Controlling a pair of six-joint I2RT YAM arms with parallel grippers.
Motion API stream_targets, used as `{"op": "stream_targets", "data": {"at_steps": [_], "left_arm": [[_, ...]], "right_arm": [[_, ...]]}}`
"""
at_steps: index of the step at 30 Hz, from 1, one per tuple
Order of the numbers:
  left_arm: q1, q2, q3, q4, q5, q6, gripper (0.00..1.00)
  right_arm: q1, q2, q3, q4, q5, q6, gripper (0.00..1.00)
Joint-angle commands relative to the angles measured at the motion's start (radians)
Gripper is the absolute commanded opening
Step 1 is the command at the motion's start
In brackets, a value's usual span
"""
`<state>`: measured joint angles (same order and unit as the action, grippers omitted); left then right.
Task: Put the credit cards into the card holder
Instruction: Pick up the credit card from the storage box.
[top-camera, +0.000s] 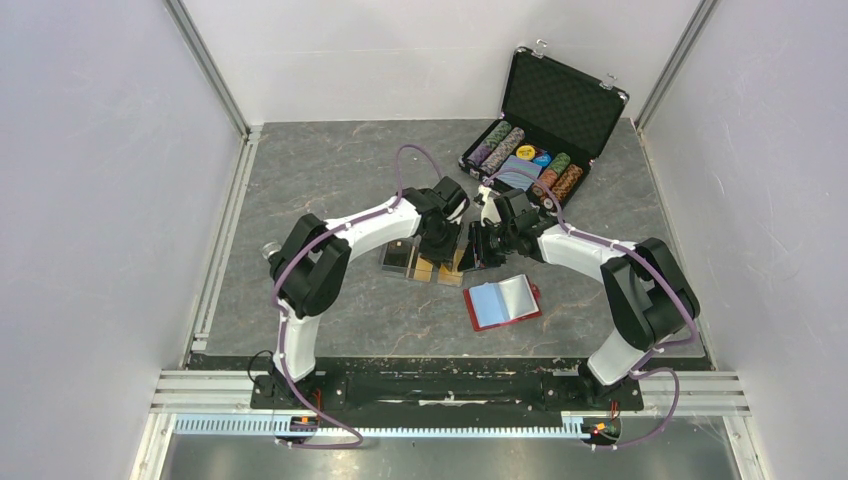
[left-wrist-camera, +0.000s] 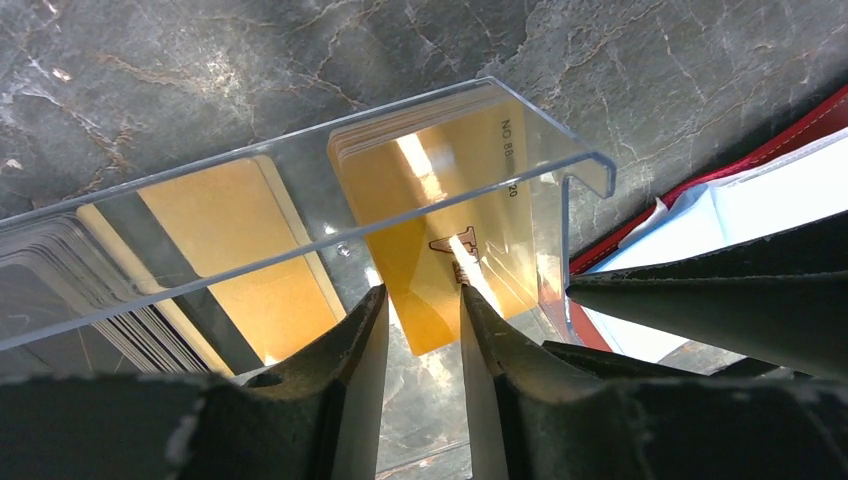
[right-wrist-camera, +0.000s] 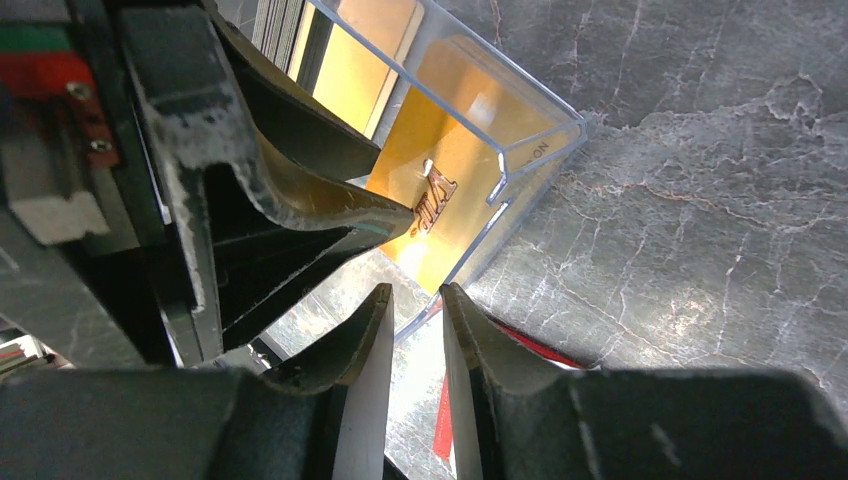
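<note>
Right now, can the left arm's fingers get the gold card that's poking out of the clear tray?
Probably yes. The gold card sticks out the open end of the clear tray, and the left fingers stand apart on either side of its corner. The right fingers sit close by.

I work in a robot test lab. Plain white walls (top-camera: 100, 200) stand around me, held by metal posts (top-camera: 210, 70). My left arm (top-camera: 345, 232) and right arm (top-camera: 590, 250) are bolted to a black bar (top-camera: 430, 388) at the edge of a grey stone-look table (top-camera: 330, 170).
</note>
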<state>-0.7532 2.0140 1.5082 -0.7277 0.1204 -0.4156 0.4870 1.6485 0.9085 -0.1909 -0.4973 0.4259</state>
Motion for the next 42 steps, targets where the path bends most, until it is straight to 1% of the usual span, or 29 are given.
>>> {"op": "stream_targets", "data": {"at_steps": [1, 5, 10, 13, 15, 18, 22, 27, 29, 32, 37, 40, 42], "left_arm": [[-0.029, -0.013, 0.040, 0.010, 0.008, 0.049, 0.38], [-0.029, -0.005, 0.042, 0.010, 0.021, 0.049, 0.38], [-0.029, -0.005, 0.044, 0.006, 0.005, 0.040, 0.39], [-0.029, 0.016, 0.068, -0.027, -0.013, 0.039, 0.44], [-0.029, 0.037, 0.084, -0.046, -0.013, 0.040, 0.45], [-0.031, 0.052, 0.092, -0.050, -0.004, 0.032, 0.41], [-0.034, 0.055, 0.103, -0.064, -0.021, 0.028, 0.33], [-0.041, 0.067, 0.126, -0.096, -0.047, 0.035, 0.32], [-0.043, 0.067, 0.131, -0.098, -0.045, 0.034, 0.30], [-0.046, 0.059, 0.139, -0.096, -0.030, 0.035, 0.21], [-0.046, 0.013, 0.140, -0.071, -0.021, 0.030, 0.18], [-0.046, -0.010, 0.132, -0.045, -0.008, 0.020, 0.18], [-0.046, -0.010, 0.133, -0.038, 0.005, 0.016, 0.21]], "right_arm": [[0.013, 0.002, -0.008, 0.040, -0.006, -0.001, 0.27], [0.013, 0.001, -0.011, 0.041, -0.006, -0.001, 0.27], [0.013, 0.000, -0.013, 0.040, -0.006, -0.004, 0.27], [0.012, 0.000, -0.014, 0.041, -0.007, -0.003, 0.27], [0.013, -0.001, -0.014, 0.039, -0.008, -0.003, 0.27], [0.013, -0.003, -0.015, 0.039, -0.007, -0.003, 0.27], [0.014, -0.004, -0.017, 0.039, -0.006, -0.005, 0.27], [0.013, -0.004, -0.017, 0.039, -0.004, -0.005, 0.27], [0.013, -0.005, -0.017, 0.039, -0.004, -0.005, 0.27], [0.013, -0.006, -0.019, 0.040, -0.003, -0.005, 0.27], [0.013, -0.006, -0.022, 0.040, -0.002, -0.004, 0.27], [0.013, -0.007, -0.023, 0.041, -0.001, -0.004, 0.27], [0.013, -0.007, -0.025, 0.041, -0.001, -0.005, 0.27]]}}
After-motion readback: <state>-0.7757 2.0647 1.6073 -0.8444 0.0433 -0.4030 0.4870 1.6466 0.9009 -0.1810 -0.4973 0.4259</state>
